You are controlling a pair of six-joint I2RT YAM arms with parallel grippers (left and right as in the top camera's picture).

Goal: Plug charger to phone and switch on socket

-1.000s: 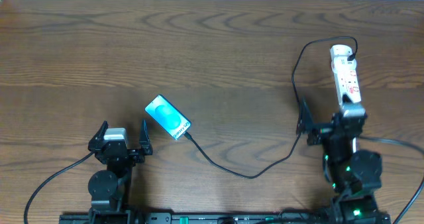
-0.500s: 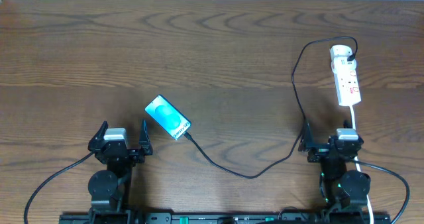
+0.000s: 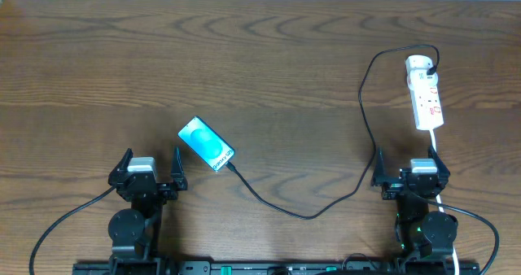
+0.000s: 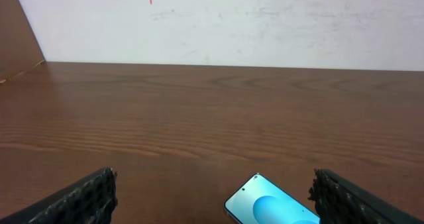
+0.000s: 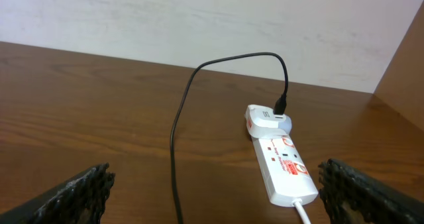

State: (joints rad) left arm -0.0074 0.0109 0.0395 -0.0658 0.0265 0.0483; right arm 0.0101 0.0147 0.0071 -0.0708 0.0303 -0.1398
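The phone (image 3: 206,143) lies face up at the centre left, its cyan screen also low in the left wrist view (image 4: 271,204). The black charger (image 3: 309,215) runs from the phone's lower right end, across the table and up to the socket (image 3: 426,92). Its black plug (image 5: 281,105) sits in the socket's (image 5: 281,161) rounded far end. My left gripper (image 3: 151,155) is open just left of and nearer than the phone, with nothing between its fingers (image 4: 212,199). My right gripper (image 3: 407,157) is open and empty short of the socket (image 5: 215,184).
The socket's white cord (image 3: 435,141) trails back under my right gripper toward the near edge. A pale wall (image 4: 218,18) stands behind the dark wooden table (image 3: 260,55).
My right arm has drawn back toward the near edge, off the socket's near end. Its gripper stays open. The left arm, phone and charger have not moved.
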